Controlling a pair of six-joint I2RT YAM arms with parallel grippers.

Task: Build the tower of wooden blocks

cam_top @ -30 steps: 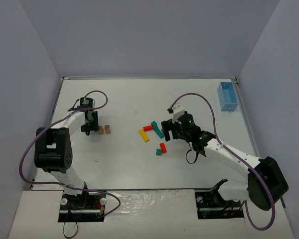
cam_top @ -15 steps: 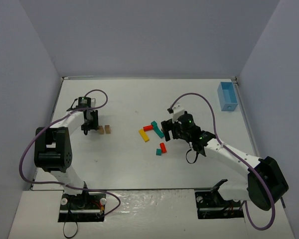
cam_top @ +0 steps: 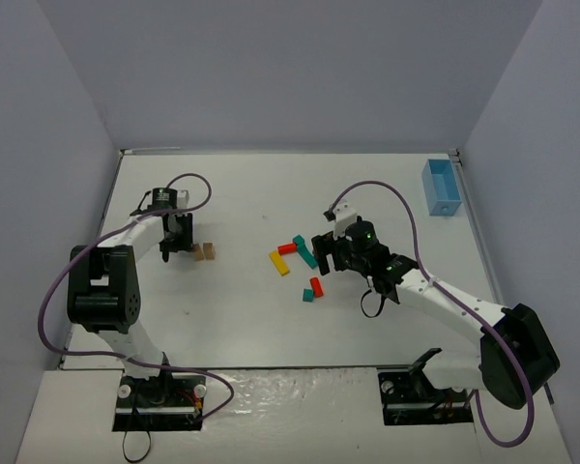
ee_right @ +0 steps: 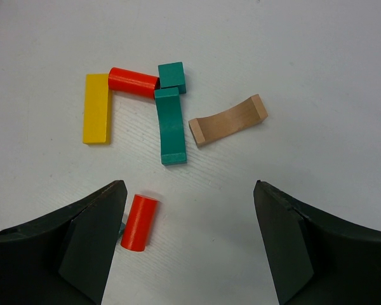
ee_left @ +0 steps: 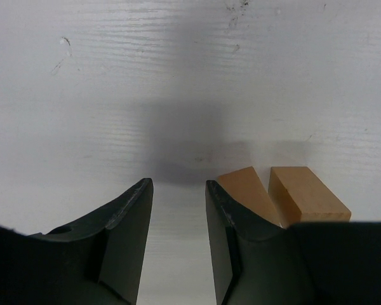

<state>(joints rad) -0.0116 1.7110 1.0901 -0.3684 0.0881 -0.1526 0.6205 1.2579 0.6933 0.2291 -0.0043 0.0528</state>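
Note:
The wooden blocks lie loose on the white table, none on top of another. Two tan blocks (cam_top: 206, 252) lie side by side; in the left wrist view the nearer one (ee_left: 247, 190) touches my left gripper's right finger, the other (ee_left: 308, 197) just beyond. My left gripper (ee_left: 178, 185) (cam_top: 178, 246) is slightly open and empty. My right gripper (ee_right: 187, 187) (cam_top: 323, 253) is wide open and empty above the table. Ahead of it lie a yellow bar (ee_right: 96, 108), a red cylinder (ee_right: 133, 82), a teal cube (ee_right: 171, 76), a teal arch (ee_right: 171, 126) and a tan arch (ee_right: 228, 119). A second red cylinder (ee_right: 139, 222) lies by its left finger.
A light-blue bin (cam_top: 441, 187) stands at the far right corner. A small teal block (cam_top: 308, 297) lies next to the near red cylinder (cam_top: 316, 285). Grey walls close the table on three sides.
My left gripper has shifted slightly away from the near edge, and the two tan blocks now lie closer together. The right arm has not moved.

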